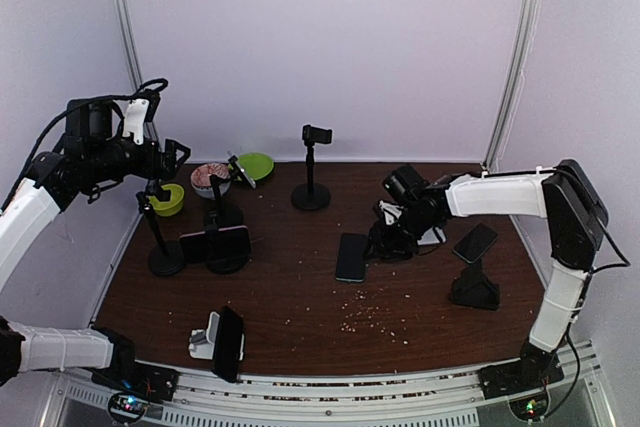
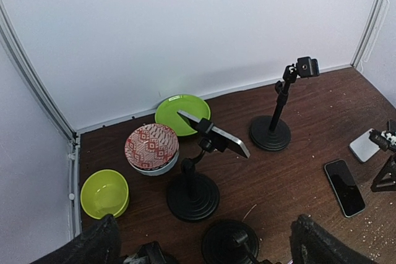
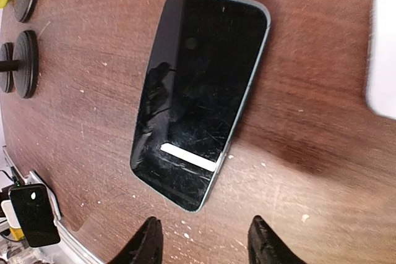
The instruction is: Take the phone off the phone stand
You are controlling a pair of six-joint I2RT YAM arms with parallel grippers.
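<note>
A dark phone (image 3: pixel 201 97) lies flat, screen up, on the brown table (image 3: pixel 309 171); it also shows in the top view (image 1: pixel 351 257) and the left wrist view (image 2: pixel 344 187). My right gripper (image 3: pixel 204 245) is open and empty, low over the table just off the phone's near end; in the top view it (image 1: pixel 388 239) is right of the phone. My left gripper (image 2: pixel 204 253) is open and empty, held high over the left stands (image 1: pixel 172 155). Below it a black stand (image 2: pixel 193 195) holds a tilted phone (image 2: pixel 216 134).
An empty clamp stand (image 1: pixel 311 162) stands at the back centre. A stand at the left holds a phone (image 1: pixel 215 242) sideways, a white stand a phone (image 1: pixel 230 342) at the front, a black wedge stand (image 1: pixel 475 289) a phone (image 1: pixel 474 243) at right. Bowls (image 2: pixel 151 148) sit back left.
</note>
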